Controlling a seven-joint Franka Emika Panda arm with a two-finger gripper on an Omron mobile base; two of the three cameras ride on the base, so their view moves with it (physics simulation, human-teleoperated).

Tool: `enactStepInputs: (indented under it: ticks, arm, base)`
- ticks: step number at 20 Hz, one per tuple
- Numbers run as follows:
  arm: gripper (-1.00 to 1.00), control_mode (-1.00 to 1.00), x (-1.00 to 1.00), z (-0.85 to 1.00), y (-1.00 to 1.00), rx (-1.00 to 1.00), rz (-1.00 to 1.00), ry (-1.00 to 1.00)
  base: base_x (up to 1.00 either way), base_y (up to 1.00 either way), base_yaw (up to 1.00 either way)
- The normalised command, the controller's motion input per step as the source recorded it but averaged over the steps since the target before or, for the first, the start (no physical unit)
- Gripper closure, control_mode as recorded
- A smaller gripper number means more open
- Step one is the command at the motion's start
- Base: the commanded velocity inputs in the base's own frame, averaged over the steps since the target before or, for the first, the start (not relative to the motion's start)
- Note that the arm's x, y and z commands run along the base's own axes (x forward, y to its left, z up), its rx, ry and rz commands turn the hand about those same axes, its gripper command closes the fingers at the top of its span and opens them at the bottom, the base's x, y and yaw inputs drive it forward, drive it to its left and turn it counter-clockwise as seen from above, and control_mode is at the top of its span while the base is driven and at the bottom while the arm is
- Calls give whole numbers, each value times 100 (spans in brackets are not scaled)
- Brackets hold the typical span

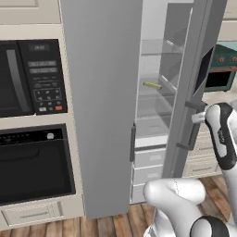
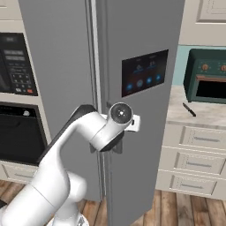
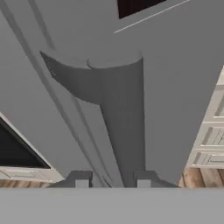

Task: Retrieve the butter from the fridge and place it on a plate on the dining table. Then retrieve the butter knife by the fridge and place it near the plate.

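1. Standing in a rendered kitchen: black microwave [image 1: 32, 76] at left, fridge [image 1: 99, 106] with right door swung open, tabletop [image 2: 207, 115] beyond.
2. Lying on a middle shelf inside: butter [image 1: 152, 85].
3. Straddling the door's bar handle [image 3: 122, 127]: end effector [image 3: 109, 180], fingers parted, closure unclear.
4. Risking a slip off the handle, letting the door swing back.
5. Reaching forward, elbow bent, wrist level.
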Motion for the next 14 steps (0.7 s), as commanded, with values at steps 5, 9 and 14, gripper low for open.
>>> enactStepInputs:
  ticks: [5, 9, 14]
  arm:
    - [-100, -100, -66, 31, 41, -18, -14, -1]
    - [-100, -100, -5, 29, 94, -36, -8, 8]
    - [-100, -100, 68, 0, 100, -38, -17, 47]
  base:
    - [0, 0, 0]
    - [0, 0, 0]
    - [0, 0, 0]
